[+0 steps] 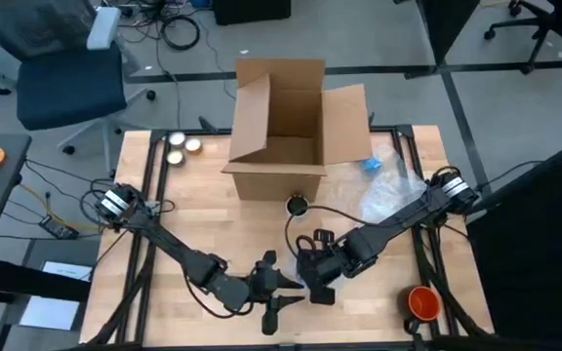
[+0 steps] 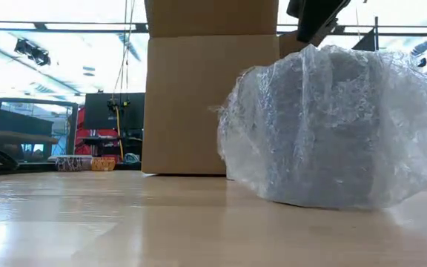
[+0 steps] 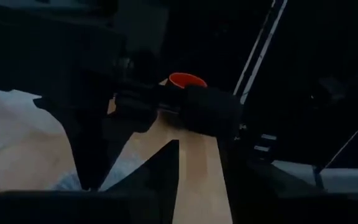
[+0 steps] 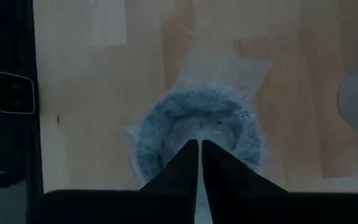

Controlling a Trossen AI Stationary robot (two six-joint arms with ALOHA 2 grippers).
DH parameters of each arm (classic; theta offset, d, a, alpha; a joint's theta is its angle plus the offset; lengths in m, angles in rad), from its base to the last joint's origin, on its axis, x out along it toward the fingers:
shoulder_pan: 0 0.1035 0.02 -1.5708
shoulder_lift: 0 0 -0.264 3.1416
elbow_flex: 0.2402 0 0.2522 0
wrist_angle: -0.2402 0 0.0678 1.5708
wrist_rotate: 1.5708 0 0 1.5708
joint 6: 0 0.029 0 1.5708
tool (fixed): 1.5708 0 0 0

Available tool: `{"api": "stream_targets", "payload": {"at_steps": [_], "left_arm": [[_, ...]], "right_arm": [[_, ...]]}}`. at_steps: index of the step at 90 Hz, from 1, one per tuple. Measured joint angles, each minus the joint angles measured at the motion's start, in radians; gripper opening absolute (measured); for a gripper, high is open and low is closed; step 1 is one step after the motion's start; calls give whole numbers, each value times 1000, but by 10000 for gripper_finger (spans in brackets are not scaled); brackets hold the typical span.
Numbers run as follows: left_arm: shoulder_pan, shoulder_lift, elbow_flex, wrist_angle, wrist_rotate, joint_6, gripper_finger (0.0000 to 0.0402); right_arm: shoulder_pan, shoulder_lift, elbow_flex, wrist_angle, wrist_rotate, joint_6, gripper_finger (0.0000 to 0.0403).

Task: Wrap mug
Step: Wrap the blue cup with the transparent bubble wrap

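A mug wrapped in bubble wrap (image 4: 160, 121) stands on the table near its front edge, seen from above as a blue-grey ring. My right gripper (image 4: 197, 146) is shut and points straight down over the ring's middle. In the high view this gripper (image 1: 316, 285) hides the mug. My left gripper (image 1: 279, 292) stands open just left of it, level with the table, with nothing between its fingers. Loose wrap (image 3: 17, 143) shows pale in the left wrist view. My right gripper comes from above with its shut fingertips at the middle of the wrapped mug's top (image 4: 194, 127). The mug stands upright on the table. Whether the tips touch the wrap, I cannot tell.
An open cardboard box (image 1: 281, 127) stands at the far middle, with a heap of bubble wrap (image 1: 393, 190) to its right. An orange cup (image 1: 422, 302) sits at the near right corner. Two small round tins (image 1: 183, 144) lie at the far left. A small round cup or tin stands before the box.
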Motion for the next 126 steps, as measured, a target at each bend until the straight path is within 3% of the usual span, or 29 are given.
{"api": "stream_targets", "payload": {"at_steps": [44, 89, 105, 126], "left_arm": [[0, 0, 0, 0, 0, 0, 105], [0, 0, 0, 0, 0, 0, 105], [0, 0, 0, 0, 0, 0, 105], [0, 0, 0, 0, 0, 0, 105]], "right_arm": [[13, 0, -12, 51, 2, 1, 0], [-12, -4, -305, 302, -57, 113, 0], [-12, -6, -305, 307, -58, 103, 0], [-7, -3, -191, 192, -62, 70, 0]]}}
